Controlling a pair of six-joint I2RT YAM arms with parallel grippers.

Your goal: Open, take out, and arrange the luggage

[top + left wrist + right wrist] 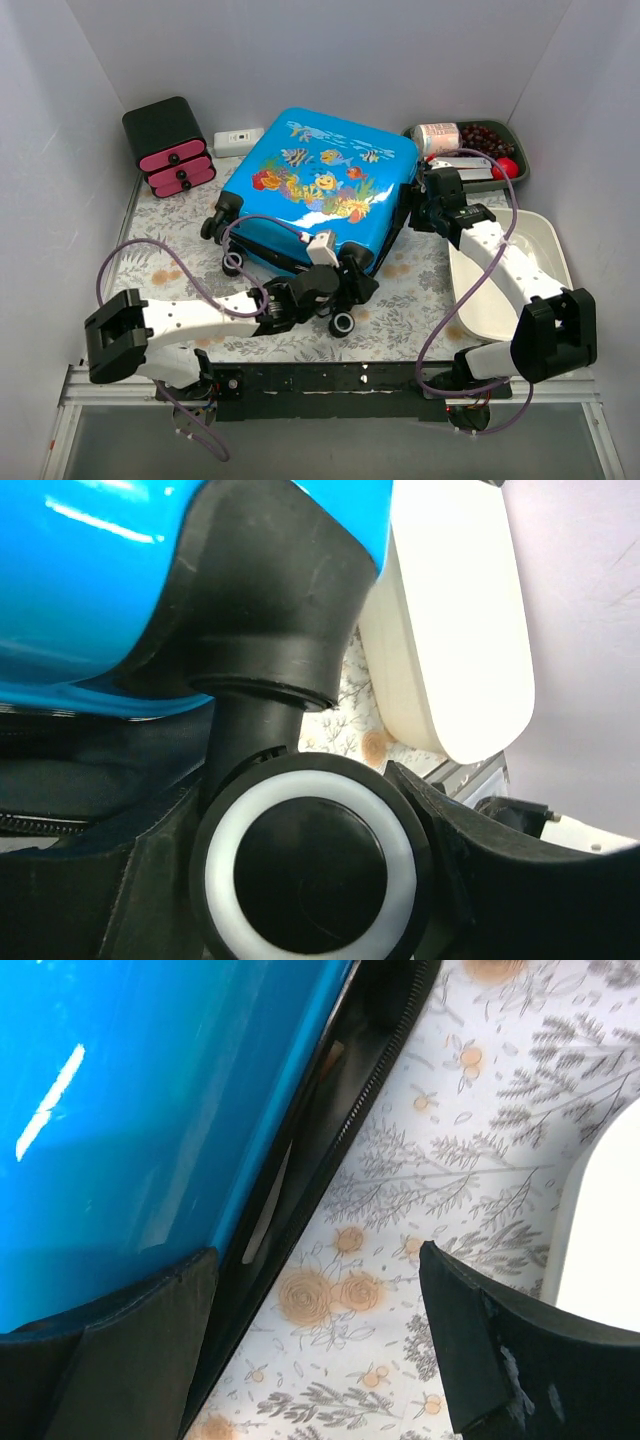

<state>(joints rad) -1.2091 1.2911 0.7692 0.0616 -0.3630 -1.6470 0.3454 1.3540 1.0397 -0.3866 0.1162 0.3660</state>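
The luggage (320,180), a bright-blue hard-shell suitcase with a fish print, lies flat mid-table, its zipper seam gaping a little along the near and right sides. My left gripper (345,297) is at its near corner. In the left wrist view its fingers (470,860) are closed on either side of a black wheel with a white ring (310,865). My right gripper (423,207) is at the suitcase's right edge. In the right wrist view it (320,1330) is open, its left finger against the blue shell (130,1110), its right finger over the tablecloth.
A black box with pink drawers (168,147) and a white device (238,140) stand at the back left. A dark tray (520,165) with grapes, a can and a red object is at the back right. A white basin (555,250) lies at the right. White walls enclose the table.
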